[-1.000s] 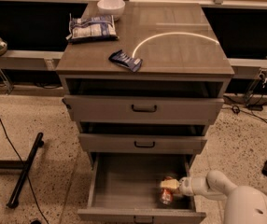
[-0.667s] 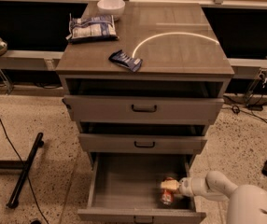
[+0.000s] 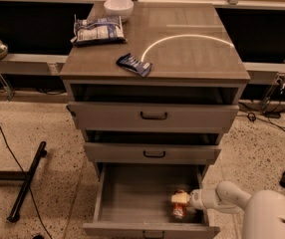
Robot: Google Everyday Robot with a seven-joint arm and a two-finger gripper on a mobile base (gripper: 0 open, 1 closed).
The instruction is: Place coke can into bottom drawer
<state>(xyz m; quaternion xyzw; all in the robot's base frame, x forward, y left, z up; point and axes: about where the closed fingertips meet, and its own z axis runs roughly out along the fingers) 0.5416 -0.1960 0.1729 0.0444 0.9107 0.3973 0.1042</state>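
Zero movement over the last second, right? To me the gripper (image 3: 179,198) looks parked in the same spot inside the drawer (image 3: 127,203), down by its right front corner, with the can (image 3: 178,212) right under it.

> Pretty much, yeah. The can is already inside the drawer, low on the right side near the front wall, so the hard part looks done. The gripper is touching it or as good as, sitting on its upper end. I can't tell whether the jaws are pinching it or have let go, it's all one blob there. My guess is it's at the release step. If the can really rests on the drawer floor, all that's left is letting go, if it hasn't already, and backing out without knocking it over.
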